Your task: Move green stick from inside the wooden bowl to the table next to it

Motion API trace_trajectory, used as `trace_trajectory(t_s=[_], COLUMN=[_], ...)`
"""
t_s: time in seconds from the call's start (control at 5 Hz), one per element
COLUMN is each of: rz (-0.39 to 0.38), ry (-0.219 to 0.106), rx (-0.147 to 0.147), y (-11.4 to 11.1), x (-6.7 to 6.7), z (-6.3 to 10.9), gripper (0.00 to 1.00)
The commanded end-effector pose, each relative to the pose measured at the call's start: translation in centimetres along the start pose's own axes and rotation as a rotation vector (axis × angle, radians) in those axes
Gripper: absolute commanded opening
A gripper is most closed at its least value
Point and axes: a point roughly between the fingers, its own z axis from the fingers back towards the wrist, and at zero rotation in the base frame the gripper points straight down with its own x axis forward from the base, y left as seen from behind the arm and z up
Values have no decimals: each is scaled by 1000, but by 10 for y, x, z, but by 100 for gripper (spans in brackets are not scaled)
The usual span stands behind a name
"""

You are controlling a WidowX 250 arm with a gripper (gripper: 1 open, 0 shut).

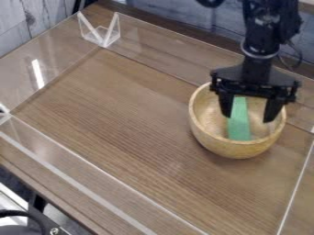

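Black arm (270,27) of stacked cylindrical segments, black hand (254,104) with a crossbar and two fingers.

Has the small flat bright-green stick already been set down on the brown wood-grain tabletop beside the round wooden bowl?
No, the bright-green stick lies inside the round light-tan wooden bowl, between the open jaws.

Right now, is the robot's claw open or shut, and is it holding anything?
Gripper: open, over the wooden bowl, holding nothing; green stick lies inside.

Bowl (237,124) sits at surface (123,110) right side. Stick (241,120) lies inside bowl. Claw (254,103) directly above it, fingers straddling stick's far end.
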Motion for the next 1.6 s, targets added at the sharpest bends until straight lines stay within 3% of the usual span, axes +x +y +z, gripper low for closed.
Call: trace_trajectory(t_s=[0.0, 0.4, 0.8, 1.4], rz=[44, 68, 88, 194], ry=[-89, -90, -82, -40], rx=[-26, -8, 18, 5], y=[4, -12, -6, 4], x=[22, 12, 4, 8], z=[36, 21, 9, -20], gripper=[100, 100, 100, 100])
